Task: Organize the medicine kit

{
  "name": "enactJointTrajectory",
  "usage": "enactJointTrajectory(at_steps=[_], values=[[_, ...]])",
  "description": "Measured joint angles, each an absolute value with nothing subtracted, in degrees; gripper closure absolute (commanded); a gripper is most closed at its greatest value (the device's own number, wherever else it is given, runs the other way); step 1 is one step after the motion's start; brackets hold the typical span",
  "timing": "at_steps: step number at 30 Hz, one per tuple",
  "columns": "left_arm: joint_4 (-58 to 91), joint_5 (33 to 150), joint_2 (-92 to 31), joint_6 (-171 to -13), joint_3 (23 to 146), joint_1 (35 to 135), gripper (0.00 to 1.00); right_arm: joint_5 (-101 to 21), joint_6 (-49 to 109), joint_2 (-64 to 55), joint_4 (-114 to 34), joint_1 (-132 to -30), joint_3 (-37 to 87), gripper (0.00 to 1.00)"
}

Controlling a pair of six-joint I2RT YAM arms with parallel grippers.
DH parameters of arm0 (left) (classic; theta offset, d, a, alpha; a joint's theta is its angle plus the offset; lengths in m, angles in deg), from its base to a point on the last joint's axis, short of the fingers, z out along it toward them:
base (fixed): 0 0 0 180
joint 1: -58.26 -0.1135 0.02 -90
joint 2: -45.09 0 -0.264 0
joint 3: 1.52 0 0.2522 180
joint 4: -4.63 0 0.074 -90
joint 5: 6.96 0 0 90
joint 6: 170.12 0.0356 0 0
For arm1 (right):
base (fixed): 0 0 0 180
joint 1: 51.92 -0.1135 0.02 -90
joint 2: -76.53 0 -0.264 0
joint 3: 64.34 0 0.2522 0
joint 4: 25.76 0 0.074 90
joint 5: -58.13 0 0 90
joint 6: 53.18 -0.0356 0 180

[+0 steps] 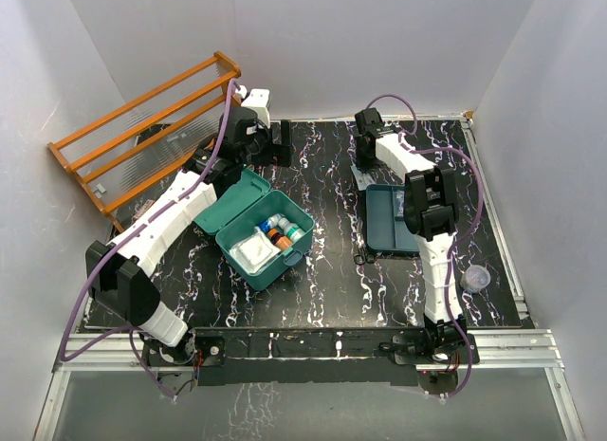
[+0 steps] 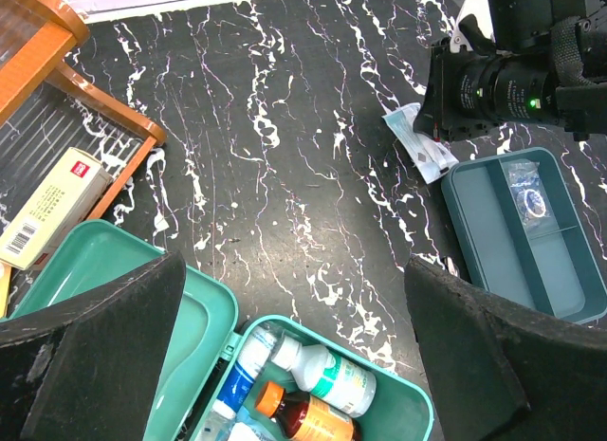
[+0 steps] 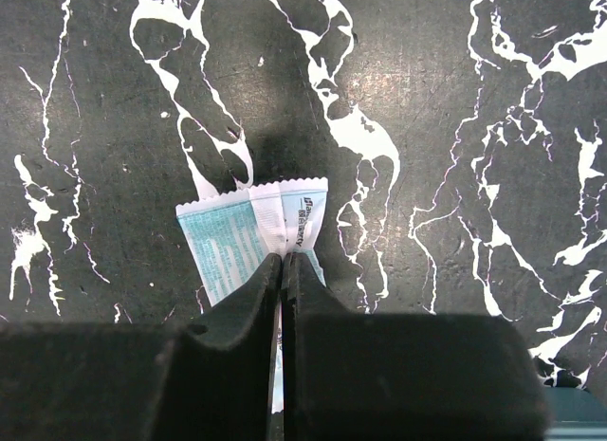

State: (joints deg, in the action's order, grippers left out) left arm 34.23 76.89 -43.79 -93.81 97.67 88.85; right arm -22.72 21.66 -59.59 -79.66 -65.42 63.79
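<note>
Far left, a wooden rack (image 1: 142, 128) leans against the wall, and the left wrist view catches a cream-and-red carton (image 2: 47, 213) lying under its slats. Moving in, the left gripper (image 2: 294, 264) hangs over the black marble counter (image 1: 332, 289) with its jaws spread wide and nothing between them.

Just below it sits the medicine kit (image 1: 234, 210), left of centre on the counter and set at an angle, its lid thrown right back. Inside: a white bottle with a green label (image 2: 327, 370), an amber bottle with an orange cap (image 2: 303, 414) and a blue one (image 2: 242, 370) packed side by side at the far end, with white packets (image 1: 249, 253) filling the near end.

Across to the right, the flat teal tray (image 1: 387, 218) lies apart from the kit, a small clear packet (image 2: 529, 190) in one of its far compartments. At the tray's far left corner, the right gripper (image 3: 283, 270) is down on the counter, jaws pinched tight on a white-and-teal sachet (image 3: 228, 242), which fans out past the tips. Far right, a small clear cup (image 1: 476, 278) stands alone.
</note>
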Motion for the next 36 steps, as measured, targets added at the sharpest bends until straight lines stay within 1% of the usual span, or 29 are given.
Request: enactJointTrajectory(at_steps=[8, 13, 16, 23, 27, 31, 36], values=[[34.2, 76.8, -43.8, -93.7, 97.7, 88.9, 0.01, -23.4, 20.6, -59.6, -79.2, -65.4, 64.0, 1.00], [34.2, 76.8, -43.8, -93.5, 97.8, 88.9, 0.01, -25.3, 17.6, -58.7, -75.4, -65.4, 63.9, 1.00], [34.2, 76.7, -43.8, -93.5, 97.8, 88.9, 0.01, -25.9, 15.7, -55.6, -72.3, -65.4, 62.3, 1.00], [34.2, 76.6, -43.7, -93.3, 97.7, 88.9, 0.01, -25.3, 13.0, -41.6, -66.9, -65.4, 54.5, 1.00], [34.3, 76.4, -42.9, -93.2, 97.4, 88.9, 0.01, -23.8, 12.5, -31.5, -65.5, -65.1, 44.7, 1.00], [34.4, 75.9, -40.5, -93.2, 95.1, 88.9, 0.01, -21.8, 12.4, -22.3, -66.8, -64.5, 34.6, 1.00], [35.1, 74.7, -38.9, -93.0, 93.3, 88.9, 0.01, -19.1, 12.4, -11.1, -73.0, -64.2, 25.1, 1.00]])
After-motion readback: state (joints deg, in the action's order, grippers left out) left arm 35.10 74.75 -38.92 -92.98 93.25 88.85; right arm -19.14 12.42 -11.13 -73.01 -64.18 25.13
